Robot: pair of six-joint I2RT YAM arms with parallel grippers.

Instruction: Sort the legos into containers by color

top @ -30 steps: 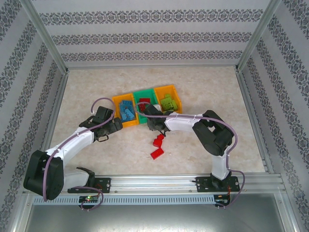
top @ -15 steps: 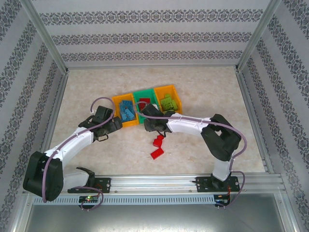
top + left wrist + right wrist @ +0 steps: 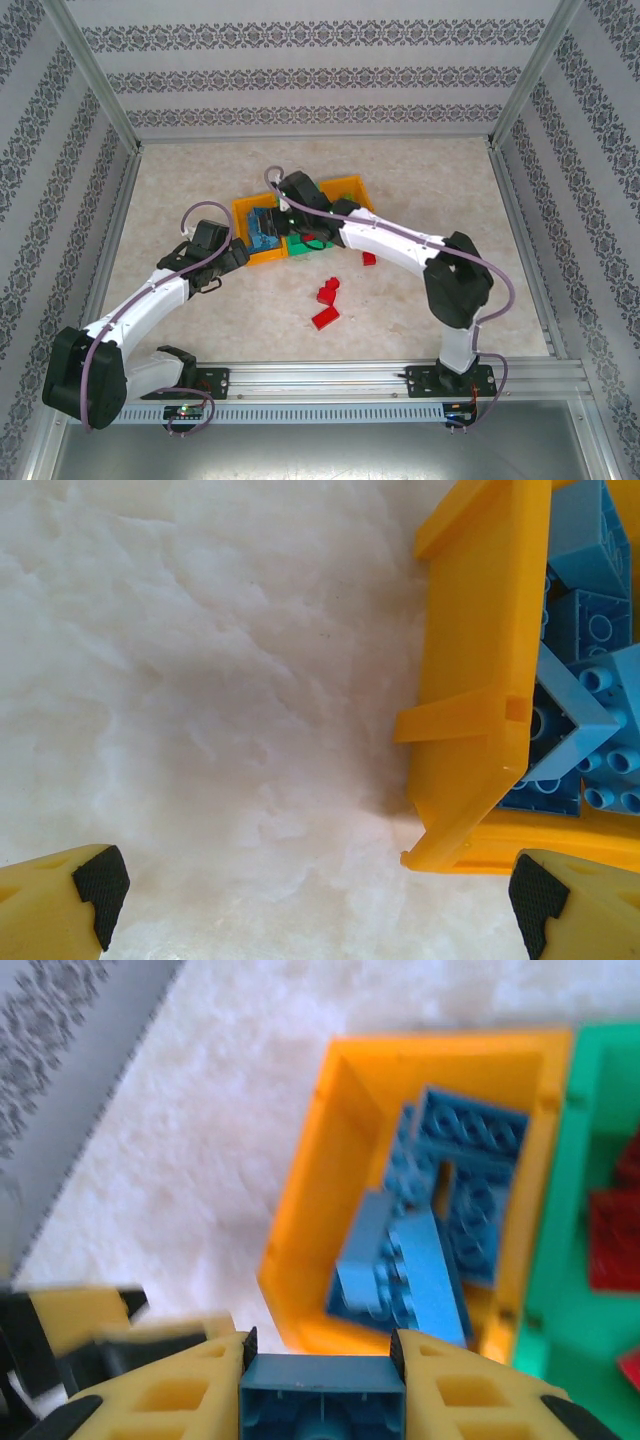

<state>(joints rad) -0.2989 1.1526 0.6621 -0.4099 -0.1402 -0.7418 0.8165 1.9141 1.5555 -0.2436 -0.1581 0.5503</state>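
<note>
My right gripper [image 3: 275, 215] [image 3: 322, 1385] is shut on a blue lego [image 3: 322, 1398] and hangs over the left orange container [image 3: 244, 208] [image 3: 310, 1220], which holds several blue legos [image 3: 440, 1230]. Beside it is the green container [image 3: 298, 244] [image 3: 590, 1140] with red legos [image 3: 612, 1232]. The arm covers most of the right orange container [image 3: 352, 186]. Three red legos [image 3: 326, 291] [image 3: 325, 319] [image 3: 368, 258] lie on the table in front of the containers. My left gripper [image 3: 230, 262] [image 3: 320, 910] stands open over bare table, at the near left corner of the left orange container [image 3: 480, 680].
Patterned walls and a metal frame [image 3: 115, 130] enclose the pale stone-look table [image 3: 200, 180]. The right arm [image 3: 400, 245] arches across the containers from the right. The rail carrying the arm bases [image 3: 330, 375] runs along the near edge.
My right arm has swung from the table in front of the containers up and back over the left orange container, with the blue lego in its grip. A red lego it covered now shows. The left arm barely moved.
</note>
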